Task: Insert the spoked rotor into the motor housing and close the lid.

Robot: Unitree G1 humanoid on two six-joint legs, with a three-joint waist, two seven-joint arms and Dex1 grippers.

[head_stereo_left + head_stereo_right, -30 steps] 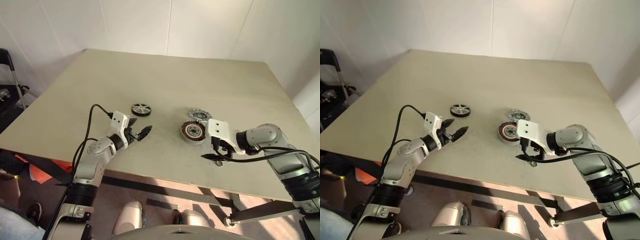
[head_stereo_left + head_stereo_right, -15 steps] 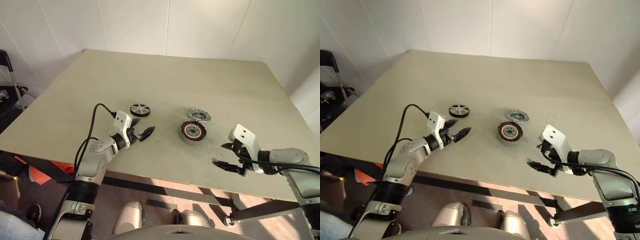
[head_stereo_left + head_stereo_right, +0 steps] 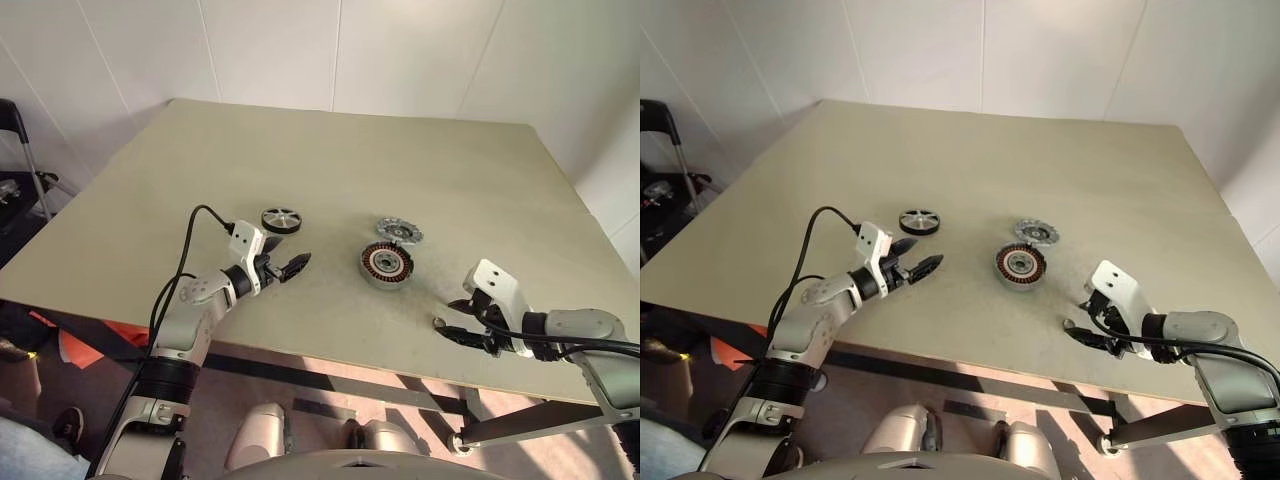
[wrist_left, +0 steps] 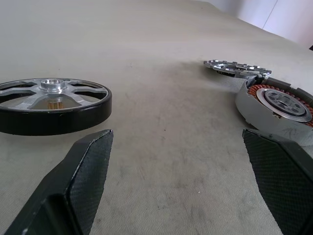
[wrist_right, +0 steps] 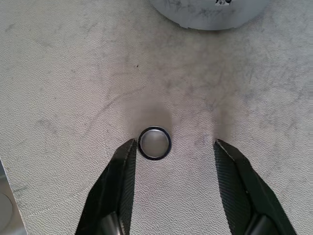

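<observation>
- Left hand [image 3: 291, 266] hovers low over the counter [image 3: 330, 170] with its fingers spread wide and nothing between them.
- Just beyond it lies the spoked rotor [image 3: 282, 220], flat on the counter, black rim outward and silver hub up; in the left wrist view the rotor [image 4: 53, 104] sits close to one fingertip [image 4: 90, 169] without touching.
- Right hand [image 5: 171, 147] is near the counter's front edge, fingers apart, grasping nothing; a small metal ring [image 5: 154, 143] lies on the counter between the tips, just beside one finger [image 5: 122, 169].
- Motor housing [image 3: 386, 264] rests mid-counter, copper windings showing, well apart from both hands.
- Lid [image 3: 399, 230] lies just behind the housing, close to its rim.
</observation>
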